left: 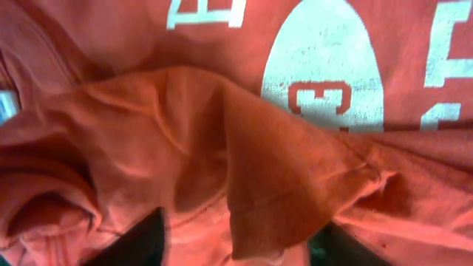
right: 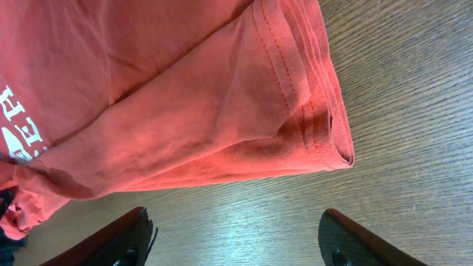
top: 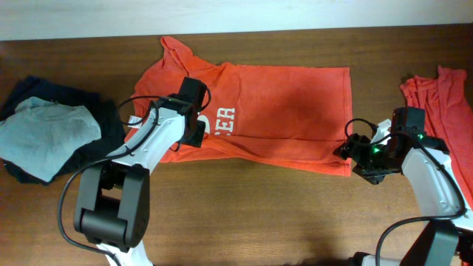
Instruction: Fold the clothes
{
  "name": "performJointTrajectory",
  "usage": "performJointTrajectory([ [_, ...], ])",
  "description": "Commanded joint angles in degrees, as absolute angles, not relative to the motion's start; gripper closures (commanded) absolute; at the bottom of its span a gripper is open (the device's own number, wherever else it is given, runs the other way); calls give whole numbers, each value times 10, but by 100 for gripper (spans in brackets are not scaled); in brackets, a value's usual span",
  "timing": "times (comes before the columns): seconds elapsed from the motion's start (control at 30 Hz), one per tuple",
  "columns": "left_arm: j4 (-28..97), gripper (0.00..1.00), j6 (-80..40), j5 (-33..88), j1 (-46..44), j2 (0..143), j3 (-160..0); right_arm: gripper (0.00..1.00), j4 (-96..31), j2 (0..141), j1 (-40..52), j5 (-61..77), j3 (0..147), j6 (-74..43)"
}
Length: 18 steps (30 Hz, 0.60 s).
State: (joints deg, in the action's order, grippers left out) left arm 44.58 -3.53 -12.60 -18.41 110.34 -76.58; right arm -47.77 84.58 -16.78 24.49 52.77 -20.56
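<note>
T-shirt (top: 281, 111) spread on tabletop (top: 259, 214), one arm at each end

Orange-red shirt lies flat across the far middle of the wood, collar to the left, hem to the right, white lettering up. Left tool (top: 196, 133) sits over the near left sleeve. In the wrist view its fingers (left: 140, 240) are apart, with a loose fold of cloth between them, apparently not pinched. Right tool (top: 349, 150) is just beside the near right hem corner, its fingers (right: 129, 236) apart over bare wood and clear of the cloth. Grey-blue tee (top: 44, 129) rests on dark garments (top: 103, 133) at far left. Red cloth (top: 436, 96) lies at the right edge.
</note>
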Motion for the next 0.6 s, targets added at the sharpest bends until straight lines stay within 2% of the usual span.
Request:
performJointTrajectory([
  [0.0,437,80,-31,-122,-184,1109,-764,23,-478,840,-165,237,536,-199],
  [0.07,444,94,-30,-123,-184,1109,-766,23,-480,840,-165,237,536,-199],
  [0.13,482,99,-29,-125,-184,1109,-781,23,-480,840,-165,237,536,-199],
  [0.23,570,98,3,-133,-184,1109,-836,23,-480,840,-165,237,536,-199],
  [0.33,608,96,31,-135,-185,1109,-893,23,-477,840,-165,237,536,-199],
  [0.57,517,87,109,-131,-183,1122,-922,23,-478,840,-165,237,536,-199],
])
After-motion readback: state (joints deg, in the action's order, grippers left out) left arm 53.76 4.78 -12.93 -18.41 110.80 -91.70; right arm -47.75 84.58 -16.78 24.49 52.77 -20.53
